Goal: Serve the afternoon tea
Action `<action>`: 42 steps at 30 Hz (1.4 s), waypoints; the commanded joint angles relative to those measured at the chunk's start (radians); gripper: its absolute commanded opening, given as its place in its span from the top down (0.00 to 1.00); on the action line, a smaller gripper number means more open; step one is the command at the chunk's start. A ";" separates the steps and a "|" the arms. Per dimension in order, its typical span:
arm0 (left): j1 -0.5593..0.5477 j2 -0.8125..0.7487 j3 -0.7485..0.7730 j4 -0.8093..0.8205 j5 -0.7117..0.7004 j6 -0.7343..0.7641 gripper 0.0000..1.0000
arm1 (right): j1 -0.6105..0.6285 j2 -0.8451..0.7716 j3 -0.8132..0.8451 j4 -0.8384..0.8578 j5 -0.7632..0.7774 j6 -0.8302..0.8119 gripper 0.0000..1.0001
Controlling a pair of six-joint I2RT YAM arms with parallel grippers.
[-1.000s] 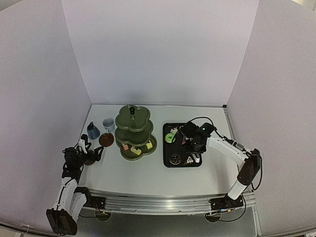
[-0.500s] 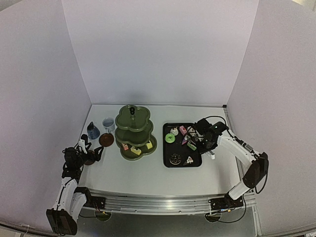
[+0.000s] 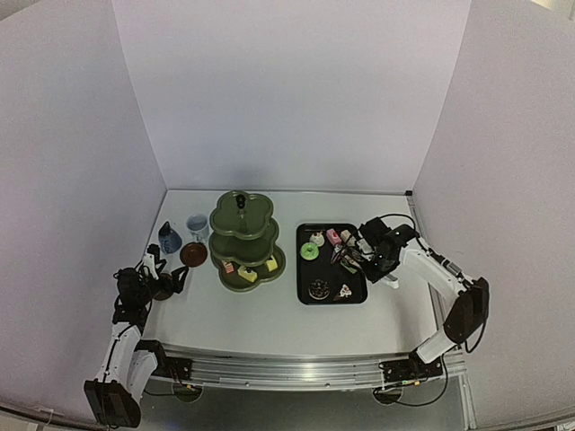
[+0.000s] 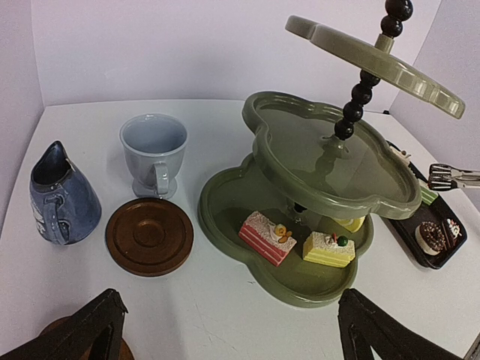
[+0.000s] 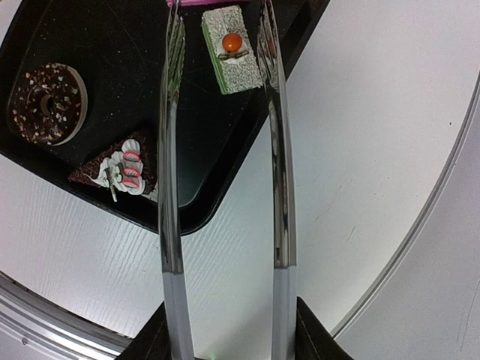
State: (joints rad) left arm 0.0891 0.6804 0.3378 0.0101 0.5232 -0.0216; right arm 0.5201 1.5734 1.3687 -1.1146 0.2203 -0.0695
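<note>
The olive-green three-tier stand [image 3: 243,242] holds a pink cake [image 4: 268,237] and a yellow cake [image 4: 328,249] on its bottom tier. The dark-blue jug [image 4: 61,201], pale cup [image 4: 154,150] and a brown saucer [image 4: 148,235] stand left of it. My left gripper [image 4: 229,330] is open low at the table's left, over a second saucer [image 4: 124,352]. My right gripper [image 5: 225,341] is shut on the tongs [image 5: 171,187], whose open arms straddle a green cake [image 5: 231,49] at the tray's right side. A chocolate ring [image 5: 46,103] and a chocolate slice [image 5: 120,171] lie nearby.
The black tray [image 3: 302,269] sits right of the stand and holds several more small cakes, among them a green round one [image 3: 309,250] and a pink one [image 3: 333,236]. White walls close in the table on three sides. The metal rail runs along the near edge.
My right arm has swung right with the tongs, from over the tray's middle to its right edge. The left arm has not moved.
</note>
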 commanded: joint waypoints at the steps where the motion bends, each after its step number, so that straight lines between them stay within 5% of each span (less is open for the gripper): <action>1: 0.005 -0.007 -0.001 0.021 0.011 0.020 0.00 | -0.002 0.025 -0.002 0.017 0.022 -0.039 0.56; 11: 0.005 -0.003 -0.001 0.019 0.009 0.020 0.00 | -0.001 0.092 0.002 0.016 0.046 -0.050 0.57; 17: 0.005 -0.002 -0.002 0.019 0.006 0.020 0.00 | -0.001 0.074 0.007 -0.002 0.028 -0.048 0.81; 37: 0.005 -0.004 0.009 -0.004 0.028 0.021 0.01 | 0.008 -0.045 0.120 -0.100 -0.003 0.055 0.95; 42: 0.005 0.018 0.062 -0.089 0.125 0.189 0.02 | 0.053 -0.085 0.168 -0.119 -0.001 0.115 0.95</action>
State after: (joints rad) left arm 0.0891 0.6841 0.3388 -0.0188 0.5435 0.0114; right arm 0.5342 1.5527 1.4663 -1.2017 0.2314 -0.0252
